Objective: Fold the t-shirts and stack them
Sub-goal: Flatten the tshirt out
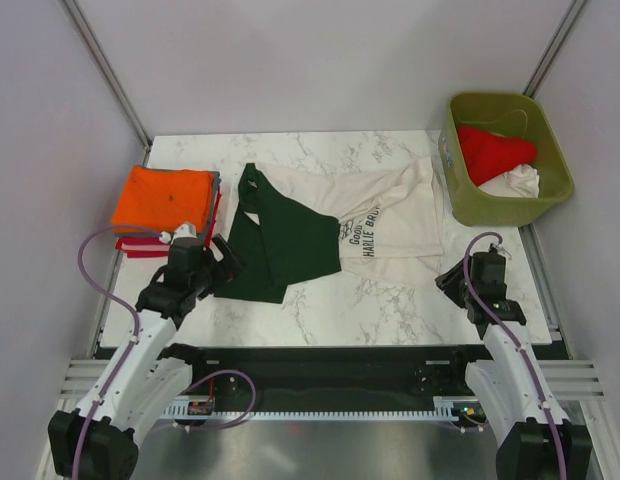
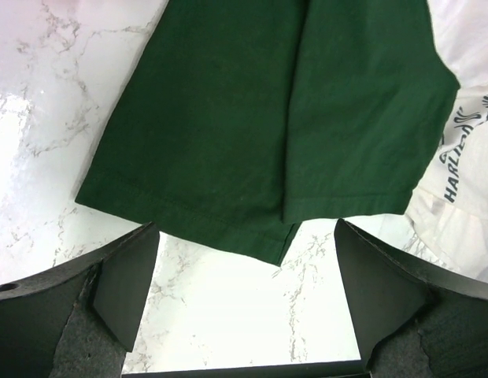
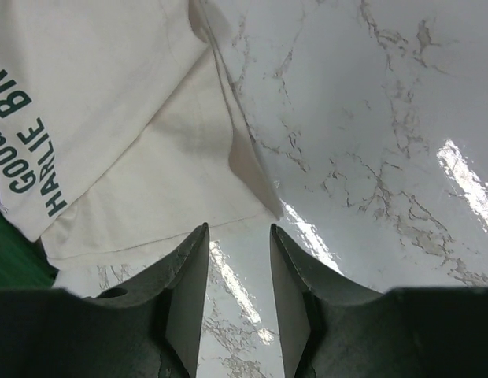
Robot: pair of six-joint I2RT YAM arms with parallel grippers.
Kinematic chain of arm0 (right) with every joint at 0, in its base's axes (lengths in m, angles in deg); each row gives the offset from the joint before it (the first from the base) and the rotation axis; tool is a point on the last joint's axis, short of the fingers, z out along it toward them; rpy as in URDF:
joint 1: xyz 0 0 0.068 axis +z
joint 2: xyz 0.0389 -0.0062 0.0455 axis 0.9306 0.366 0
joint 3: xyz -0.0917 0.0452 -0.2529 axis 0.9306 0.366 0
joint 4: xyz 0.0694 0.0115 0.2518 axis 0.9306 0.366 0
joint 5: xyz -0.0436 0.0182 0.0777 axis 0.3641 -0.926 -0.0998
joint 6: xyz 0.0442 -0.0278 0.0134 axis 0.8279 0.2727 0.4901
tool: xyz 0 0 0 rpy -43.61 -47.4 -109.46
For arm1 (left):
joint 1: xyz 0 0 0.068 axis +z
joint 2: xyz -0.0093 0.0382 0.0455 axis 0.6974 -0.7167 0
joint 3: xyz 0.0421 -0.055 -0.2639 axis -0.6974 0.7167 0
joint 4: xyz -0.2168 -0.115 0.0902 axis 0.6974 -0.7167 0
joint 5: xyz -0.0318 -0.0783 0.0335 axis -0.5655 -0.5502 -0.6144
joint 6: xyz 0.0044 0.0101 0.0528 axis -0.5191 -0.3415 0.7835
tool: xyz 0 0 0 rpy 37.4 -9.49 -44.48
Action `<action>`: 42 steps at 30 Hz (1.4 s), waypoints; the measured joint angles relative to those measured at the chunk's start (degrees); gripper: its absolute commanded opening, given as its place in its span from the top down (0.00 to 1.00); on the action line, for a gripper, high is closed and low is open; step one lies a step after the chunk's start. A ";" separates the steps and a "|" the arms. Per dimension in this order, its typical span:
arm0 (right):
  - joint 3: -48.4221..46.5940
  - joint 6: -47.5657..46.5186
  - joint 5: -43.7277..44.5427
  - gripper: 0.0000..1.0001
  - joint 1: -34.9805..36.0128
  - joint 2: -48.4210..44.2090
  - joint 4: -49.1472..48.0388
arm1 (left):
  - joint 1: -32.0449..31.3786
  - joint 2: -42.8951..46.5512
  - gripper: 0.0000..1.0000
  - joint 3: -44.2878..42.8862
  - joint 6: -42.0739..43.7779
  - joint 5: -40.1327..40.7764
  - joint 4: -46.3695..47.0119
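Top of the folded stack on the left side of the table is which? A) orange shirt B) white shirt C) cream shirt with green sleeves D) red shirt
A: the orange shirt lies folded on top of the stack. The cream shirt is spread out in the middle, and the red shirt and white shirt sit in the bin.

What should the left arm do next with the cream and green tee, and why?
Probably ease the left gripper forward and down to pinch the green hem. Its jaws stand open and empty just short of that hem, and the tee lies only partly folded, not on the stack.
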 measured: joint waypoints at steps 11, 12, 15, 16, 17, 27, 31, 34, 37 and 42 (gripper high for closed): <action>1.86 2.23 0.98 0.57 0.00 3.61 -1.84 | 0.00 4.13 0.01 3.43 -0.39 -1.14 2.03; 2.08 2.34 0.96 0.57 0.00 4.04 -2.32 | 0.00 3.72 0.01 3.48 -0.39 -1.14 2.10; 2.64 2.64 0.96 0.56 0.00 5.64 -4.02 | 0.00 2.16 0.02 3.76 -0.61 -0.92 2.16; 2.78 2.71 0.94 0.56 0.00 6.34 -4.57 | 0.00 2.01 0.02 3.91 -0.92 -0.68 2.03; 2.89 2.78 0.96 0.56 0.00 6.99 -4.94 | 0.00 1.99 0.03 4.00 -1.27 -0.28 1.84; 4.31 4.48 0.17 0.78 0.00 12.70 -13.66 | 0.00 0.13 0.04 4.20 -3.98 3.23 0.39; 4.63 4.92 0.59 0.97 0.00 12.24 -13.14 | 0.00 -1.14 0.07 4.46 -5.09 4.07 0.15; 4.35 4.96 2.10 1.00 0.00 10.58 -11.17 | 0.00 -3.41 0.10 4.48 -5.66 4.90 0.13; 2.84 4.94 3.58 1.00 0.00 10.29 -9.33 | 0.00 -5.90 0.14 4.52 -6.16 6.08 0.07; 0.57 4.68 6.36 1.00 0.00 13.16 -8.96 | 0.00 -7.17 0.22 6.21 -8.17 8.63 0.20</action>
